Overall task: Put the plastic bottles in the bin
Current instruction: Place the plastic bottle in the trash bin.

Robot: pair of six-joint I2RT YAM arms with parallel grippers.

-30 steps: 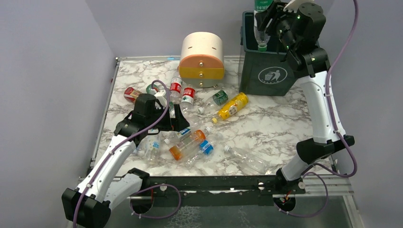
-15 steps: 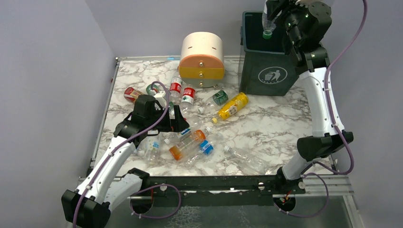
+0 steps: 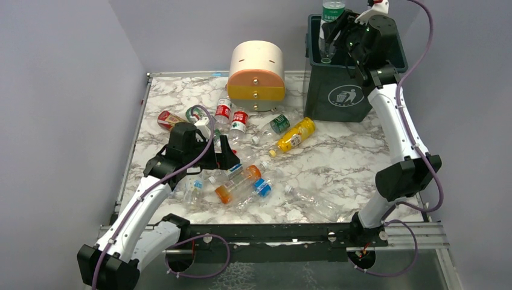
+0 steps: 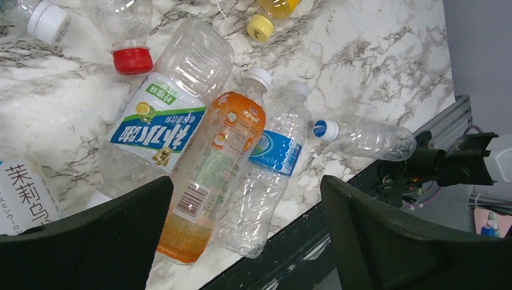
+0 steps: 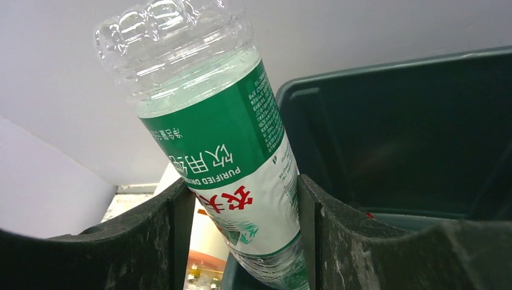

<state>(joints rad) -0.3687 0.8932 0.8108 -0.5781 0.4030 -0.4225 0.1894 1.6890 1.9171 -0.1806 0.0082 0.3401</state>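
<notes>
- The right claw [image 5: 241, 199] is clamped on a green-labelled water bottle [image 5: 217, 139], which is tilted with its neck down.
- Beneath this claw gapes the dark green bin [image 3: 344, 96]. The bottle's neck seems below its rim, though that is hard to judge.
- The left claw [image 4: 246, 187] is spread wide and empty above the worktop [image 4: 374, 54].
- Below its fingers lie an orange bottle [image 4: 211, 175] and a blue-labelled clear bottle [image 4: 265, 175], touching.

A robotics lab cell is suggested: a marble-patterned surface [image 3: 362, 158] is enclosed by plain grey walls [image 3: 60, 90], and two arms [image 3: 144, 194] are bolted to a black rail [image 3: 272, 232] at its edge.
</notes>
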